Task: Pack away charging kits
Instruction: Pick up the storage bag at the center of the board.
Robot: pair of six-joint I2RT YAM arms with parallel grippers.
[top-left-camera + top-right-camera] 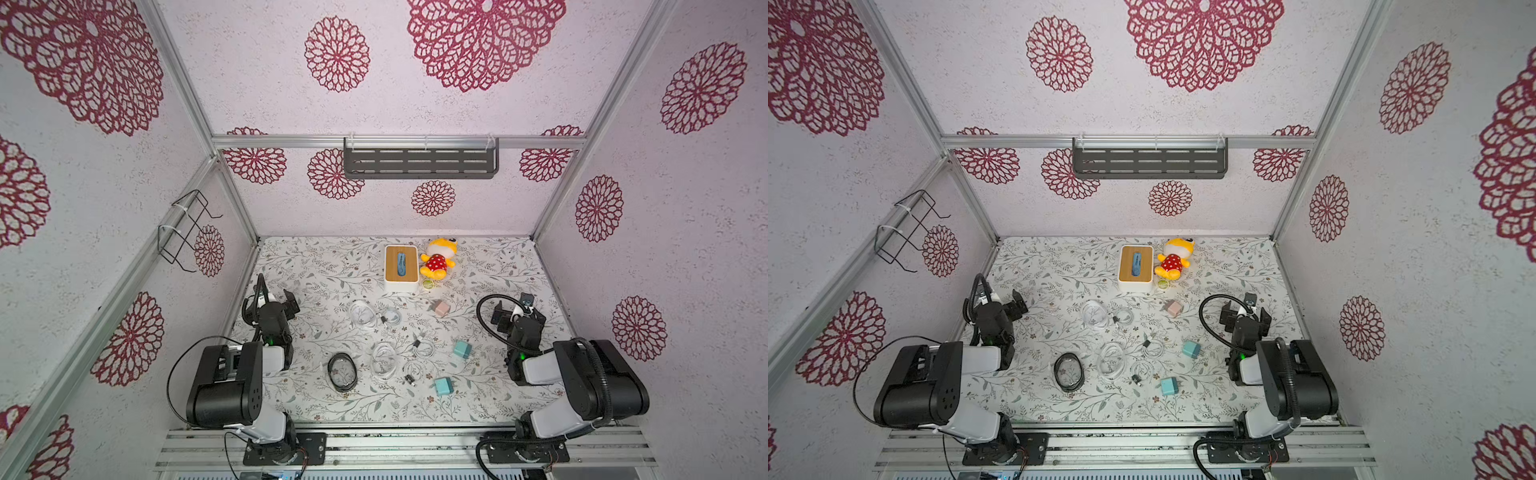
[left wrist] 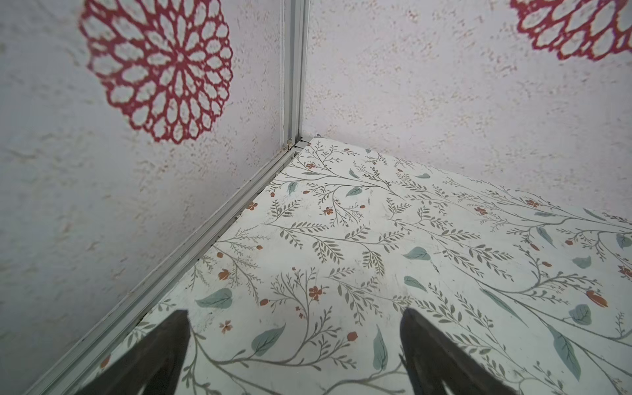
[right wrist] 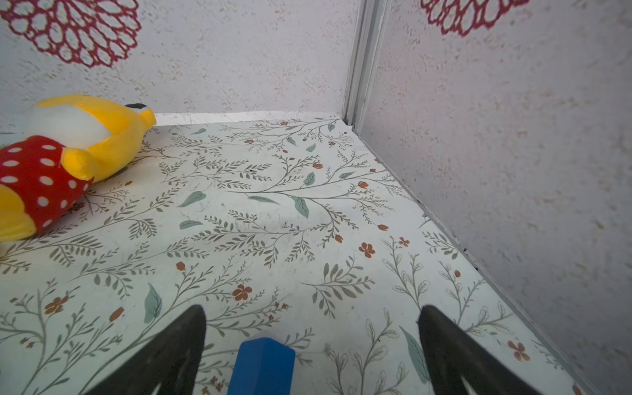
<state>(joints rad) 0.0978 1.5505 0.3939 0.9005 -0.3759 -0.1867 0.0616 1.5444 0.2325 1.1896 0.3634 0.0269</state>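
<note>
Now I see the left jaws and the right jaws both wide open and gripping nothing; a small blue block [image 3: 261, 362] stands between the right ones, apart from both. On the tabletop [image 1: 316, 266] the pink adapter [image 1: 441, 308] lies near the middle, one teal adapter [image 1: 462, 349] and the other teal adapter [image 1: 444, 386] nearer the arm bases, with coiled white cables [image 1: 424, 348] lying beside them.

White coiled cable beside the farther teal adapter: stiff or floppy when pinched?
Probably floppy: the coiled cable is thin loose loops lying flat on the table, so it may unwind or dangle if lifted by one strand. Likely light; a push should drag or deform it, not roll it. Its dark end looks like the only stiff spot.
</note>
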